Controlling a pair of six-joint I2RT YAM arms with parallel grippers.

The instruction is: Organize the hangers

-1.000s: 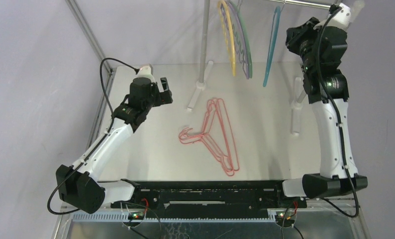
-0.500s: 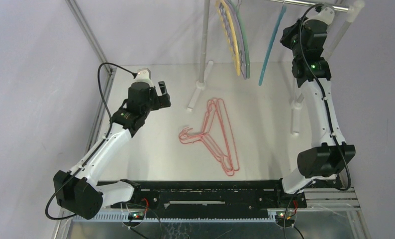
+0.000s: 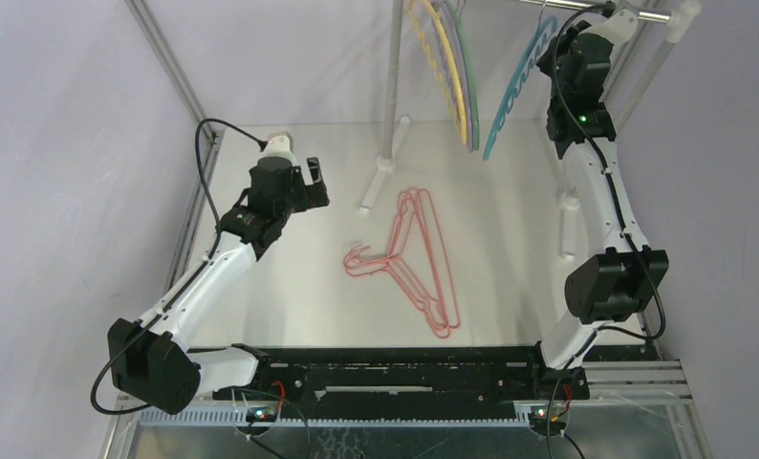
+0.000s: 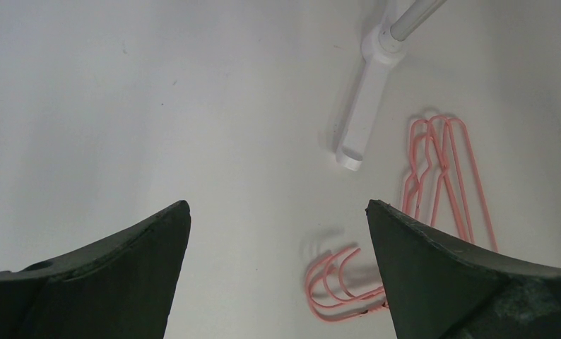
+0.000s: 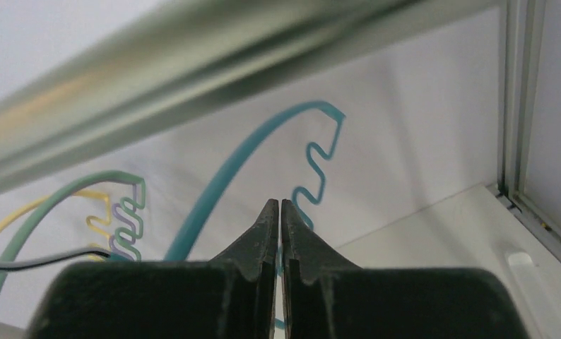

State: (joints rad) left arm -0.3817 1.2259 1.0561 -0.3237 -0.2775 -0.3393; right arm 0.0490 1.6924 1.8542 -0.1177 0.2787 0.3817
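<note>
Three pink hangers (image 3: pixel 419 258) lie stacked on the table, hooks pointing left; the left wrist view shows their hooks (image 4: pixel 338 279). My left gripper (image 3: pixel 311 182) is open and empty, hovering left of them (image 4: pixel 278 212). My right gripper (image 3: pixel 559 48) is up at the silver rail (image 3: pixel 596 8), shut (image 5: pixel 278 205) and empty beside a teal-blue hanger (image 3: pixel 511 88), which swings out tilted to the left (image 5: pixel 242 159). Yellow (image 3: pixel 447 67), green (image 3: pixel 464 57) and purple (image 3: pixel 469 115) hangers hang together further left on the rail.
The rail's left pole (image 3: pixel 393 76) stands on a white foot (image 3: pixel 371 186). The right pole's white foot (image 3: pixel 567 220) lies beside my right arm. A metal frame post (image 3: pixel 165 57) runs along the back left. A black bar (image 3: pixel 395 359) edges the table front.
My right gripper has moved down and left along the rail towards the teal-blue hanger, whose lower end has swung out leftward. My left gripper has barely moved.
</note>
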